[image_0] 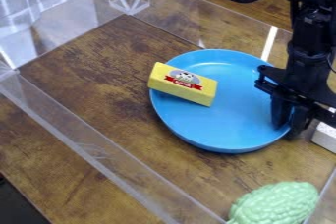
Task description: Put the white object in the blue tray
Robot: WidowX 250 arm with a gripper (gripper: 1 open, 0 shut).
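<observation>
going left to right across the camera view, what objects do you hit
yellow block with a red-and-white label → round bright-blue plastic tray → black gripper → small white block at the right edge

The dark brown wooden bench (92, 90) shows grain and a dull sheen. The round blue plastic tray (243, 120) looks smooth and slightly glossy. Clear plastic walls (79, 149) glint. The light-green bumpy lump (276, 204) looks matt; the black claw (296, 115) matt too.
</observation>
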